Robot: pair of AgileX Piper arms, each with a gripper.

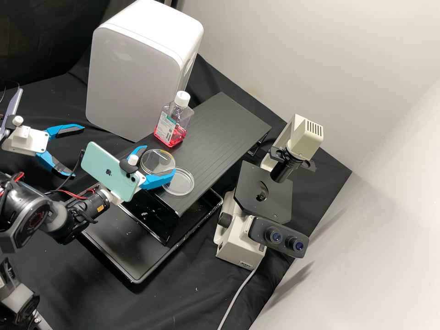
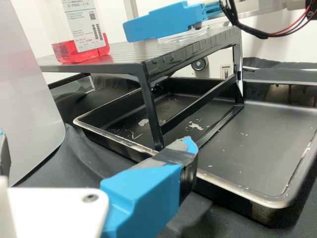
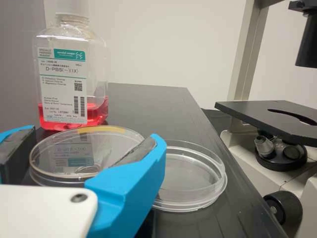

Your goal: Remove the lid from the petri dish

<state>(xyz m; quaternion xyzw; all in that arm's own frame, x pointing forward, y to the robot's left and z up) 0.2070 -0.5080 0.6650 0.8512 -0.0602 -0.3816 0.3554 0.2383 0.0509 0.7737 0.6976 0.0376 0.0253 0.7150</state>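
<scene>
Nearest on the black table (image 1: 192,293) lay a shallow black tray (image 1: 137,256), and a black ribbed stand (image 1: 220,128) rose from it on thin legs. At the stand's near end the right claw (image 1: 158,162) was grasping the lid (image 3: 74,151). Its two blue fingers were spread to the lid's full width, one pressed against each side of the clear rim, so that the lid sat between them with its flat face up. The lid was off the dish (image 1: 179,182). The dish lay open on the stand just beside the lid, on the microscope's side, and their edges overlapped in the right wrist view. Whether the two touched, or whether the lid rested on the stand, could not be told. The left claw (image 1: 78,151) hung low over the table to the left of the stand, well apart from the dish. It was spread wide with nothing between its fingers. Farther along the stand stood a clear bottle (image 1: 173,121) with a white cap and red liquid in its bottom. A microscope (image 1: 266,201) stood on the table to the right of the stand, and a white box (image 1: 137,64) stood behind the bottle.
</scene>
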